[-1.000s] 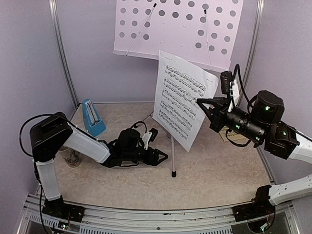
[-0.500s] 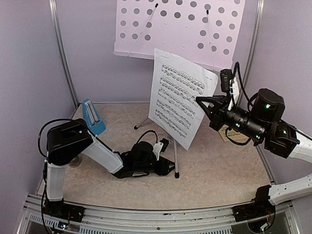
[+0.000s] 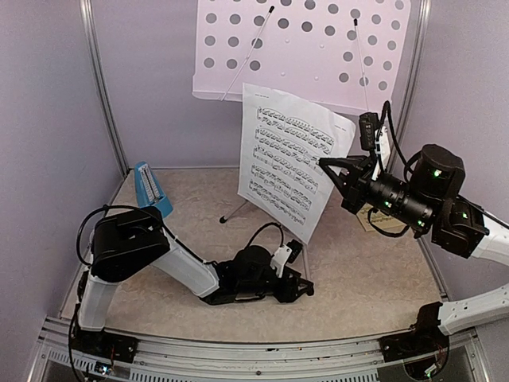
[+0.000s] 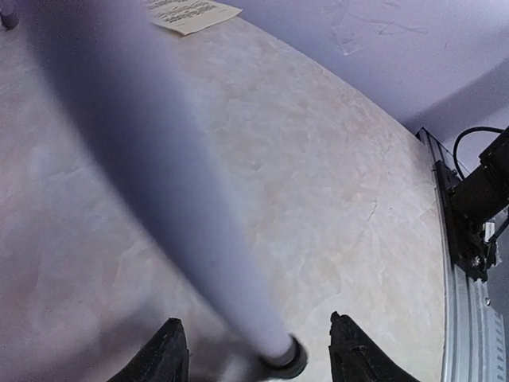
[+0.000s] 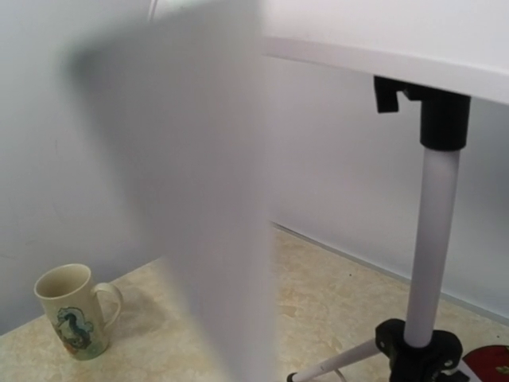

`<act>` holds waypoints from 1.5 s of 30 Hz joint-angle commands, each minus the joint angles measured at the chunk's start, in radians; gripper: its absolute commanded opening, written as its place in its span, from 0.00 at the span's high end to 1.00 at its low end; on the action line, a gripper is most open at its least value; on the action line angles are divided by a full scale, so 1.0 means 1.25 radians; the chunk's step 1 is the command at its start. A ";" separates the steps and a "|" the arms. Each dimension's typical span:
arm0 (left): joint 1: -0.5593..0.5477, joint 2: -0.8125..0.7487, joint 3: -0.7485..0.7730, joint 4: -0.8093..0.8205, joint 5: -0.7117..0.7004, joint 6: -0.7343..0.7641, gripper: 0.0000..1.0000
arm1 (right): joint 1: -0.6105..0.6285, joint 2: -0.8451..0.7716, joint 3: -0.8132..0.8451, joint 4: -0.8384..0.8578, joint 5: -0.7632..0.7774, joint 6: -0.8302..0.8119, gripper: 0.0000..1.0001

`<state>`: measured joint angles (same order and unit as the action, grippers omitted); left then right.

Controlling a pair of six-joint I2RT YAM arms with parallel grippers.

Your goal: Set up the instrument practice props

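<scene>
The white perforated music stand [image 3: 302, 48] rises at the back; its pole [image 5: 433, 239] and tripod hub show in the right wrist view. My right gripper [image 3: 324, 165] is shut on the right edge of the white music sheet [image 3: 286, 159] and holds it upright in front of the stand; the sheet is a blur in the right wrist view [image 5: 199, 199]. My left gripper [image 3: 306, 288] lies low on the table, jaws open, straddling a tripod leg [image 4: 199, 199] whose foot [image 4: 280, 362] sits between the fingertips [image 4: 169, 354]. The blue metronome [image 3: 149, 191] stands at the left. The yellow sheet [image 4: 191, 12] lies flat on the table.
A patterned mug [image 5: 71, 310] stands by the left wall. The edge of a red plate [image 5: 489, 362] shows beside the tripod hub. A rear tripod leg [image 3: 235, 211] reaches left across the floor. Walls close in on three sides; a metal rail [image 4: 469, 318] edges the front.
My left gripper has slid right along the table with the tripod leg between its jaws. The stand has shifted right. The white sheet has tilted a little left in my right gripper.
</scene>
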<state>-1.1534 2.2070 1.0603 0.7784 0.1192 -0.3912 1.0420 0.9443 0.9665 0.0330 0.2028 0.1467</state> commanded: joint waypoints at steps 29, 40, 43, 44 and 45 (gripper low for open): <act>-0.100 -0.815 -0.034 -0.369 -0.420 0.380 0.36 | -0.004 0.074 0.592 -0.461 0.009 -0.025 1.00; -0.097 -0.703 0.308 -0.442 -0.543 0.569 0.40 | -0.005 0.139 0.768 -0.473 0.217 -0.128 1.00; -0.069 -0.653 0.386 -0.455 -0.537 0.604 0.41 | -0.004 0.148 0.768 -0.438 0.252 -0.173 1.00; -0.054 -0.634 0.421 -0.473 -0.526 0.601 0.41 | -0.005 0.155 0.770 -0.429 0.259 -0.189 1.00; -0.040 -0.617 0.466 -0.489 -0.514 0.598 0.42 | -0.005 0.162 0.774 -0.421 0.266 -0.203 1.00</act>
<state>-1.2579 1.3640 1.4998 0.2379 -0.5205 0.2859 1.0420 1.1213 1.9068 -0.5388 0.4419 -0.0158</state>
